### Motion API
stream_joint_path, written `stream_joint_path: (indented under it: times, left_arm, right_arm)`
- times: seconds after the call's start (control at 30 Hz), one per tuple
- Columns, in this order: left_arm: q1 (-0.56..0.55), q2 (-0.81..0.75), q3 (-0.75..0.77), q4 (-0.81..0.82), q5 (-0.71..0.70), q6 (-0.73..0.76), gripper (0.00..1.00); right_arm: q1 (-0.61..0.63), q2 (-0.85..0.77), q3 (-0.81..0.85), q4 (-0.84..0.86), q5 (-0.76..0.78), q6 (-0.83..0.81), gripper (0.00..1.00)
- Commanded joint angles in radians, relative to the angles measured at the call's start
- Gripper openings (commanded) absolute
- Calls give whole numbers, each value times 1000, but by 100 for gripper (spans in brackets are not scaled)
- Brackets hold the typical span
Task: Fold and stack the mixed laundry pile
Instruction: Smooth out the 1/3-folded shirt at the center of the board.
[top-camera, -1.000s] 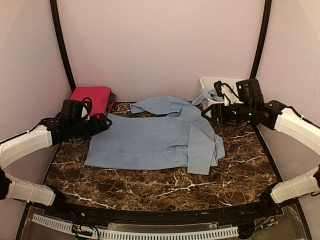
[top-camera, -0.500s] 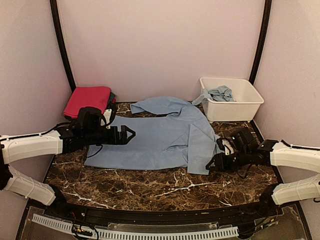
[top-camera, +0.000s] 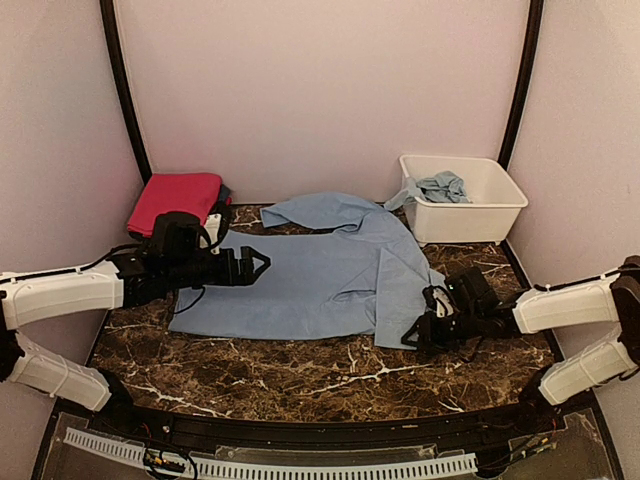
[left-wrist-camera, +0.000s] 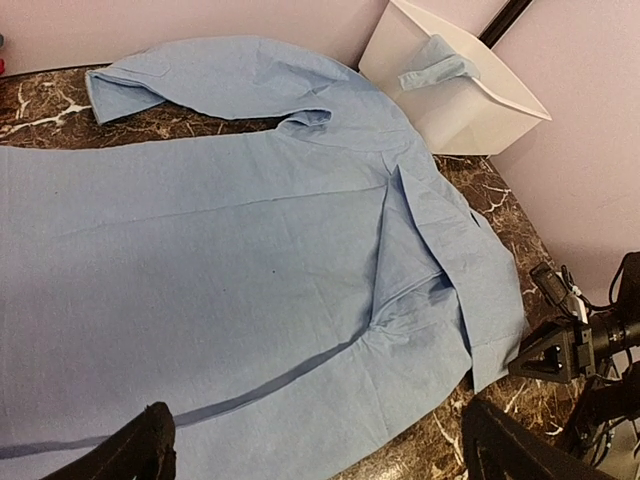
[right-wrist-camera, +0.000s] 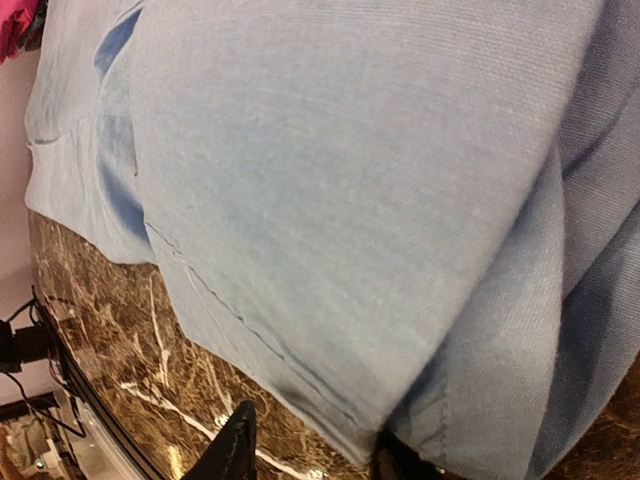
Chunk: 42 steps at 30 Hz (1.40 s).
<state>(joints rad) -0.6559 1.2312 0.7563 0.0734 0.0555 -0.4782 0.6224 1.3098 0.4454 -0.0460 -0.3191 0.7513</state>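
Lying on brown veined table (top-camera: 300, 375), blue shirt (top-camera: 300, 280); walls (top-camera: 320, 90) perhaps pink

The near strip of the marble table (top-camera: 300, 375) lies bare from left to right and gives a low way through. The pale blue shirt (top-camera: 310, 285) covers the middle. The left gripper (top-camera: 262, 265) hangs over the shirt's left part, and the right gripper (top-camera: 415, 335) sits at its near right corner. The white tub (top-camera: 470, 212) blocks the far right and the pink folded stack (top-camera: 180, 195) the far left. Between them a sleeve lies flat.

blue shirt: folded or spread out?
Mostly spread: the blue shirt lies flat on the table, one sleeve folded over its body, the other stretched out.
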Motion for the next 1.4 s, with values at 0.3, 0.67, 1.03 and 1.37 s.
stream_joint_path:
  times: [0.3, 0.67, 1.03, 1.37]
  left_arm:
    - [-11, 1, -26, 55, 22, -34, 99]
    - [-142, 187, -29, 336, 142, -312, 98]
    - [-180, 357, -4, 607, 117, -542, 99]
    - [-180, 549, 37, 849, 186, -753, 93]
  right_arm:
    - [49, -141, 61, 171, -50, 85, 0]
    - [55, -67, 222, 357, -17, 141, 0]
    - [114, 128, 285, 528, -46, 160, 0]
    - [153, 200, 301, 595, -34, 131, 0]
